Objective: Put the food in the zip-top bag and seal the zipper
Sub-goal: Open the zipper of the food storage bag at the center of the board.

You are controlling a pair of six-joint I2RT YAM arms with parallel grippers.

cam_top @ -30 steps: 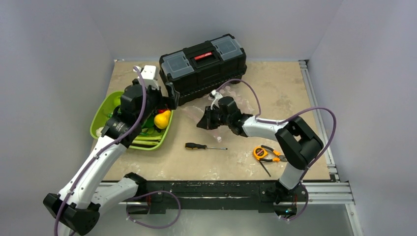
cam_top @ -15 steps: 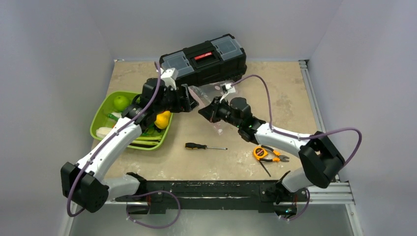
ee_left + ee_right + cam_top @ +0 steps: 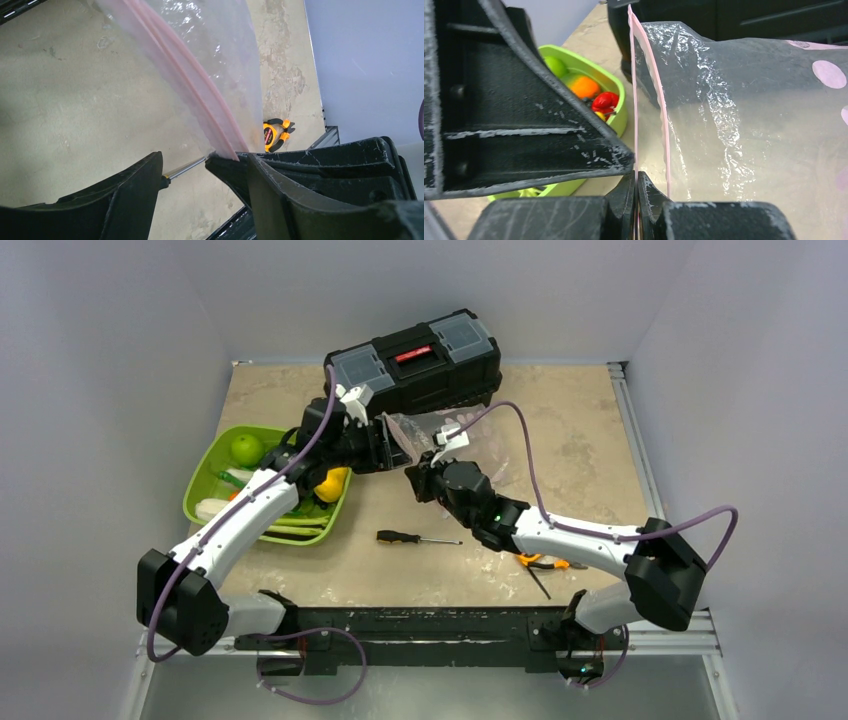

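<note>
My right hand pinches the zipper, holding the bag up before the toolbox. My left hand stands half wide, the zipper running into its gap. Food lies in the tray by the surface's left edge.

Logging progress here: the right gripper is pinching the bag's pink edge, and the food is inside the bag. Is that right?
Not quite. The right gripper is pinching the bag by its pink edge, but the food is in the green tray, not inside the bag, which looks empty. The right wrist view shows it.
</note>
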